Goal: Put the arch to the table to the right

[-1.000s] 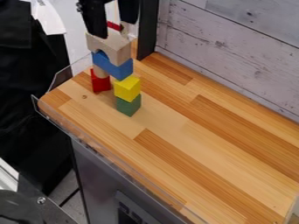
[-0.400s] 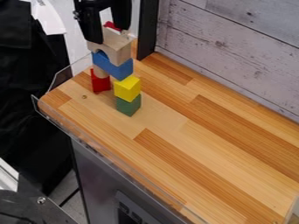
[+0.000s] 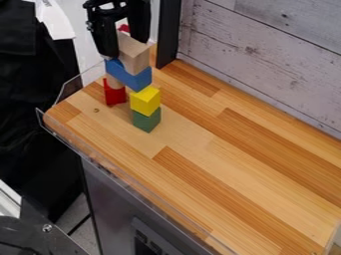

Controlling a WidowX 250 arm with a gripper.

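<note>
claw (image 3: pixel 124 48) spread, we straddle the pale arch (image 3: pixel 136 55) atop the blue block (image 3: pixel 133 77) near the table's (image 3: pixel 220 159) left corner. grasping seems in hand; next we should close evenly and lift clear before heading toward the right edge.

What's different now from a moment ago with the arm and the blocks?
The gripper has come down, and its fingers now reach lower on either side of the arch. The arch hasn't been lifted. It still sits on the blue block, and the yellow, green and red blocks stayed put.
</note>
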